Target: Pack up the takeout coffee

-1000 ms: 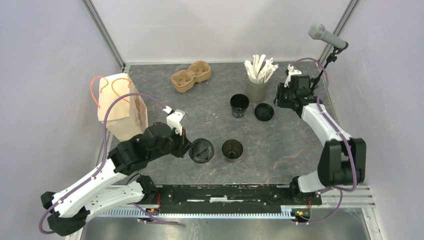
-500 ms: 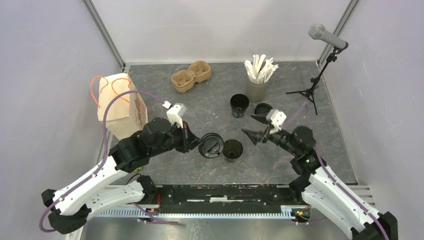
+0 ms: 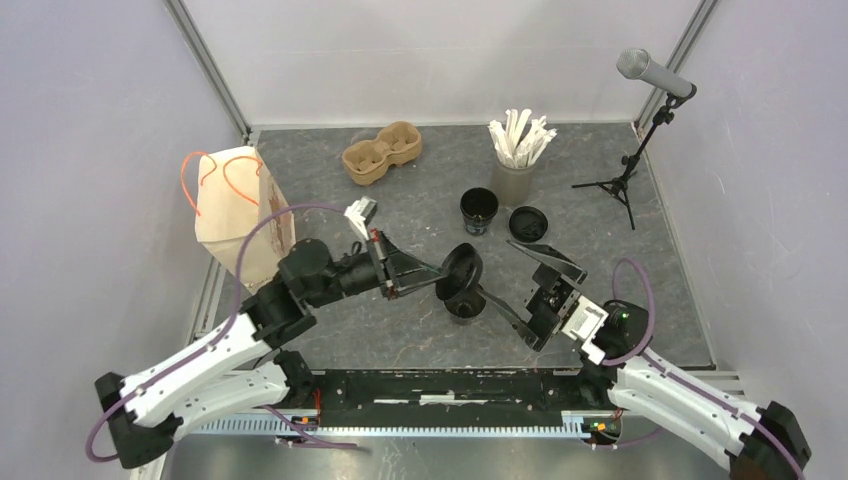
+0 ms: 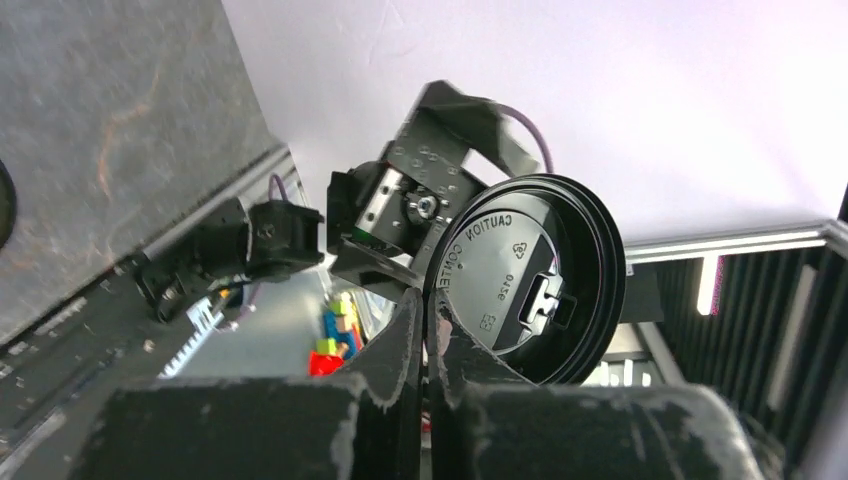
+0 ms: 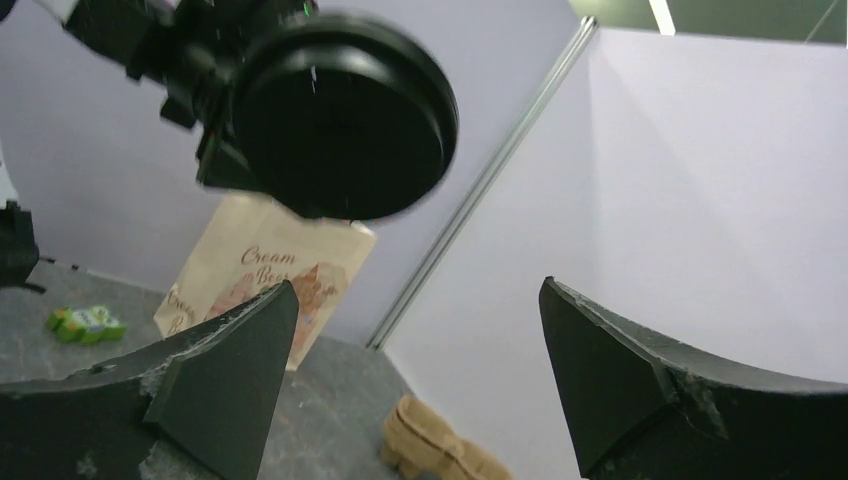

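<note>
My left gripper (image 3: 441, 277) is shut on the rim of a round black lid (image 3: 460, 271), which it holds on edge in the air. In the left wrist view the lid (image 4: 525, 280) stands just past my closed fingertips (image 4: 428, 312). Right under it an open black takeout coffee cup (image 3: 466, 306) stands on the table, partly hidden. My right gripper (image 3: 496, 270) is wide open beside that cup and lid, holding nothing. The right wrist view shows the lid (image 5: 340, 115) up left, above my spread right gripper (image 5: 415, 285).
A second open black cup (image 3: 479, 209) and a loose lid (image 3: 528, 223) sit further back. A grey cup of white sticks (image 3: 515, 178) stands behind them. The brown pulp carrier (image 3: 381, 152) is at the back, a paper bag (image 3: 240, 205) at the left, a microphone stand (image 3: 625, 183) at the right.
My left gripper has lifted the lid higher, moved it right over the cup and tipped it on edge. My right arm swung from the back right to the front centre and opened wide.
</note>
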